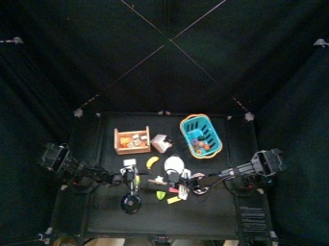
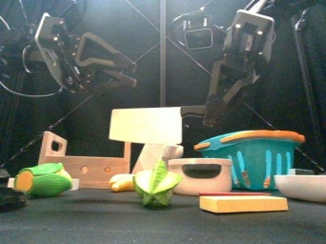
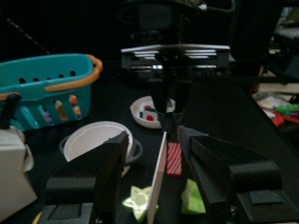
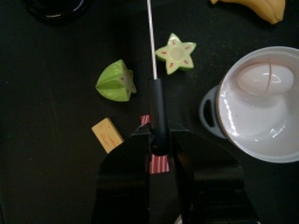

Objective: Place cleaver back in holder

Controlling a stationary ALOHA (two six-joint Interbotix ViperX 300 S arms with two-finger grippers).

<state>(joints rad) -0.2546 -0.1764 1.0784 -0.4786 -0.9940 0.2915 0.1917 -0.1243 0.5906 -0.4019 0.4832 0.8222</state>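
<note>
While gripped, broad flat cleaver point(image 2: 144, 124)

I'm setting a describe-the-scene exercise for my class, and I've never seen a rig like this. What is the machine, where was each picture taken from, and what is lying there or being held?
It is a robot with two black arms at a small black table. Each arm ends in a two-jawed gripper.

One picture looks straight down from above and one looks level from the table's front edge. The other two come from cameras on the wrists.

The right gripper holds a toy cleaver by its dark handle. From the front its broad whitish blade hangs above the pale slanted holder.

The left gripper is open and empty.

Also on the table are a wooden crate, a teal basket, a white bowl and toy food such as a banana.
</note>
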